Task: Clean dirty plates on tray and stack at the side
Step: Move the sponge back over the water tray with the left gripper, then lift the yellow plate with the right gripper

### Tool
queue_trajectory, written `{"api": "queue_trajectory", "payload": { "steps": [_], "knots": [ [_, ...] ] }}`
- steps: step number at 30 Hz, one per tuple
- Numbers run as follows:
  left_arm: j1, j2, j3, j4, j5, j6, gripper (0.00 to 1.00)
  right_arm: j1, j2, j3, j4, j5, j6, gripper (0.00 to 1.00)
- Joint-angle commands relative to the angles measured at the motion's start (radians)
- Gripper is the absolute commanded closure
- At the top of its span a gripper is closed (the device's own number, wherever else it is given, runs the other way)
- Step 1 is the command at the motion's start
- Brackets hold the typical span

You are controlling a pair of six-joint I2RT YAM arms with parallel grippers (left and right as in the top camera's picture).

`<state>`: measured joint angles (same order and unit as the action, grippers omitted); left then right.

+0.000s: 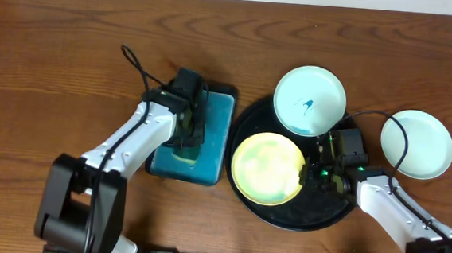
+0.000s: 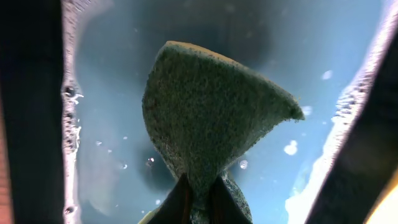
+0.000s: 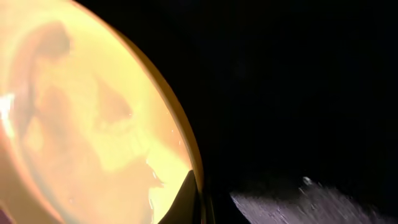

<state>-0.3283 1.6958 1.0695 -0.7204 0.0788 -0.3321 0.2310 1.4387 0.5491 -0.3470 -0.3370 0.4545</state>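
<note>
The black tray (image 1: 327, 217) holds the pale yellow plate (image 1: 267, 168) and a mint plate with a teal scribble (image 1: 309, 100) that leans on the tray's far rim. A second mint plate (image 1: 417, 144), unmarked, lies on the table to the right. My right gripper (image 1: 309, 174) is at the yellow plate's right rim. In the right wrist view its fingers (image 3: 202, 199) straddle and pinch that rim (image 3: 93, 112). My left gripper (image 1: 185, 140) is over the teal rectangular tray and shut on a green sponge (image 2: 208, 118), fingertips (image 2: 199, 202) pinching its middle.
The teal rectangular tray (image 1: 212, 153) sits left of the black tray and holds water with bubbles along its walls (image 2: 68, 106). Cables loop from both arms over the wooden table (image 1: 56, 43).
</note>
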Motion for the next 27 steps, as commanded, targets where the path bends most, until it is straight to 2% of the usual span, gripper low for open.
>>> {"api": "queue_trajectory", "payload": {
  "steps": [1, 5, 17, 27],
  "knots": [
    [0.002, 0.033, -0.001, -0.001, -0.009, 0.017, 0.92, 0.006, 0.027, -0.014, 0.043, -0.146, -0.038, 0.99],
    [0.003, 0.034, -0.001, -0.001, -0.009, 0.017, 0.92, 0.005, -0.016, 0.013, 0.045, -0.136, -0.069, 0.99],
    [0.002, 0.034, -0.001, -0.001, -0.008, 0.017, 0.92, 0.005, -0.215, 0.043, 0.038, 0.132, -0.136, 0.99],
    [0.002, 0.034, -0.001, -0.001, -0.008, 0.017, 0.92, 0.006, -0.259, 0.226, -0.218, 0.452, -0.236, 0.99]
  ]
}}
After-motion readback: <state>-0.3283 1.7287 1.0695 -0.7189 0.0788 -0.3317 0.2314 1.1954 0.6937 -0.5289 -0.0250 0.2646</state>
